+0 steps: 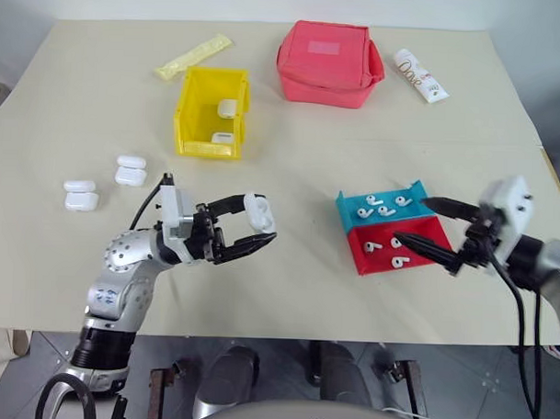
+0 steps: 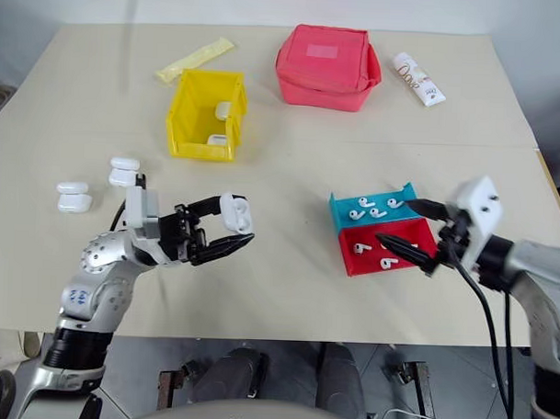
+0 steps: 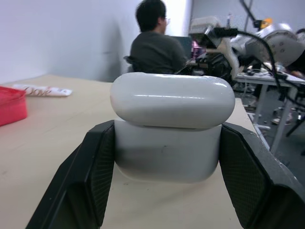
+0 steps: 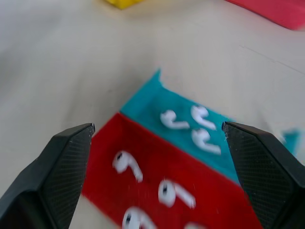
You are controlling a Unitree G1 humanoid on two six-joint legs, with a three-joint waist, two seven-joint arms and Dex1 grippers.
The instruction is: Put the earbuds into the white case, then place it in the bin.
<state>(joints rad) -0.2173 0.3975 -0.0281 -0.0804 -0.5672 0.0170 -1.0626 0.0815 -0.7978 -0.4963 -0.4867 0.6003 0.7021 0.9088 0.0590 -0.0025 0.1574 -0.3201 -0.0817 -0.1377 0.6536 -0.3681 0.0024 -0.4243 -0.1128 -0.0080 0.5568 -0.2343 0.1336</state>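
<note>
My left gripper is shut on a white case, held above the table's front middle and pointing right. The left wrist view shows the case pinched between both black fingers, its lid up. Earbuds lie in a blue tray and in a red tray beside it. My right gripper hangs open just over the right side of these trays, nothing in it. In the right wrist view the earbuds sit between its spread fingers. The yellow bin stands at the back left with two cases inside.
Two open white cases lie at the left of the table. A red pouch, a yellow packet and a white tube sit along the far side. A person sits beyond the table's right end.
</note>
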